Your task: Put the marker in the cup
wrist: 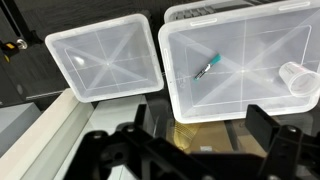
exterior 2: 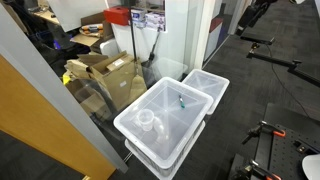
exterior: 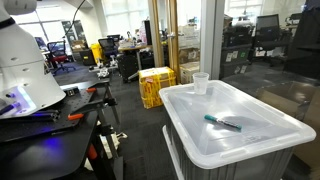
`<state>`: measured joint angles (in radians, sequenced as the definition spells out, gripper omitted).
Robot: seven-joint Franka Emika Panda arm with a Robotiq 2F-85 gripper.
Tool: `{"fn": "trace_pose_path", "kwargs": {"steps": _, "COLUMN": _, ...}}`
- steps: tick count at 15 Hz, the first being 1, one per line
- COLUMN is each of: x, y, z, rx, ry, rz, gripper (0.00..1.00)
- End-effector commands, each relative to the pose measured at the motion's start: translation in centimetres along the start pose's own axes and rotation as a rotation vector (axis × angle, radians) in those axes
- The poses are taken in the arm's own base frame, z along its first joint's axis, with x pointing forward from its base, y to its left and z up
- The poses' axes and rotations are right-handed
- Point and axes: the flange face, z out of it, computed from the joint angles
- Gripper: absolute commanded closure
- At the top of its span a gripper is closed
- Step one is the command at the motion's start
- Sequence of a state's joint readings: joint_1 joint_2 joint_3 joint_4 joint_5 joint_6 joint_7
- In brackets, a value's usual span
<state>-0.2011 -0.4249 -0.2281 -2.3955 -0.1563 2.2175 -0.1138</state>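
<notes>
- Wrist view first: the gripper (wrist: pixel 200 128) hangs high above the scene. Its dark fingers (wrist: pixel 140 120) are spread wide and there is nothing between them, so it is an empty hand.
- The marker (wrist: pixel 207 67) lies flat on the white bin lid (wrist: pixel 250 95), near the lid's middle, slanting from about 7 to 1 o'clock.
- The cup (wrist: pixel 297 78) stands on the same lid at 3 o'clock from the marker, close to the lid's edge. The two are clearly apart and not touching.
- At 9 o'clock from that lid there is a second bin lid (wrist: pixel 105 60) just beside it, and it is bare.
- In an exterior view the marker (exterior: pixel 222 122) rests on the bin lid (exterior: pixel 190 112), with the cup (exterior: pixel 201 82) upright at roughly 11 o'clock from it (mouth up, translucent and whitish).
- Past the lid at 10 o'clock sits a yellow crate (exterior: pixel 155 85) on the floor.
- In an exterior view from above, the cup (exterior 2: pixel 146 121) is at 7 o'clock from the marker (exterior 2: pixel 181 101), and both are on the nearer bin lid (exterior 2: pixel 175 128).
- The second bin lid (exterior 2: pixel 208 83) adjoins it at 1 o'clock, and cardboard boxes (exterior 2: pixel 110 72) are stacked at 10 o'clock.
- The marker is outside the cup, lying on the lid.
</notes>
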Motion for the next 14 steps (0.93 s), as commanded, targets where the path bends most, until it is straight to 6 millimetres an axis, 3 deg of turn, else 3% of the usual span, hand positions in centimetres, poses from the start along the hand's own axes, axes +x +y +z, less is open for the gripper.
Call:
{"fn": "trace_pose_path", "kwargs": {"steps": 1, "x": 0.4, "y": -0.1, "z": 0.4, "rx": -0.01, "ry": 0.044, "rz": 0.006, "gripper": 0.0}}
{"fn": "trace_pose_path", "kwargs": {"steps": 7, "x": 1.9, "y": -0.3, "z": 2.9, "rx": -0.007, "ry": 0.208, "rz": 0.055, "gripper": 0.0}}
{"fn": "trace_pose_path", "kwargs": {"steps": 14, "x": 2.8, "y": -2.2, "z": 9.2, "rx": 0.034, "ry": 0.311, "rz": 0.219, "gripper": 0.0}}
